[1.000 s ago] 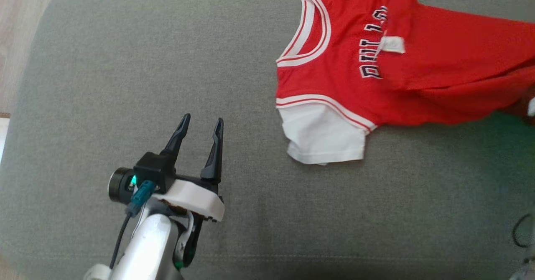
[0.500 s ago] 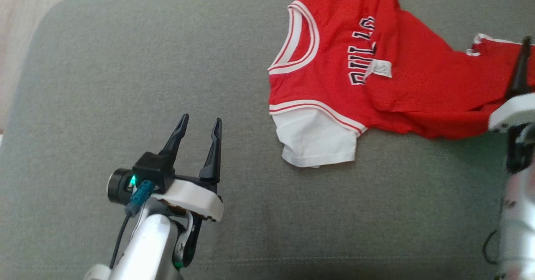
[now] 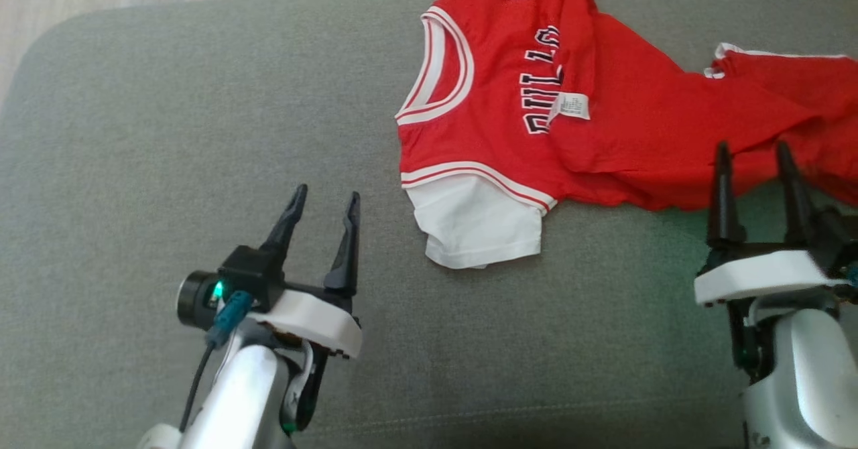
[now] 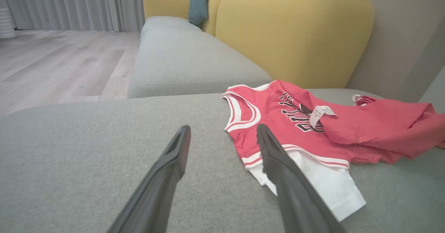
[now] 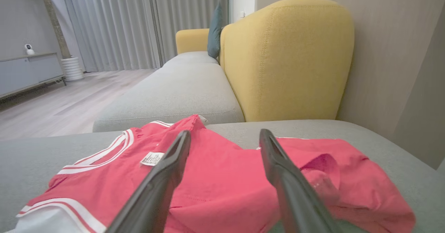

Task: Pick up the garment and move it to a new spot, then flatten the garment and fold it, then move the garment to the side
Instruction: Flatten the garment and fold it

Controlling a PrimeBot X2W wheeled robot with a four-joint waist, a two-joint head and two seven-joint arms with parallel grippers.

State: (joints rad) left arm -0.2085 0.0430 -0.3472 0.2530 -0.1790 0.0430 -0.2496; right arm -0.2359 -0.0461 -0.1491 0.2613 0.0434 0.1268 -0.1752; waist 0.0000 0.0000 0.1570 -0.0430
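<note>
On grey sofa cushion, toward one o'clock: red jersey, rumpled, doubled over. Left gripper at seven, right gripper at four beside it, both wide, empty. Best flattened pinching opposite edges, pulling outward evenly.

A rumpled red garment lies on the grey sofa seat, just right of the left hand's spread empty fingers.

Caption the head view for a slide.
Left end effector and right end effector, both open, near a crumpled red jersey on a grey cushion.
</note>
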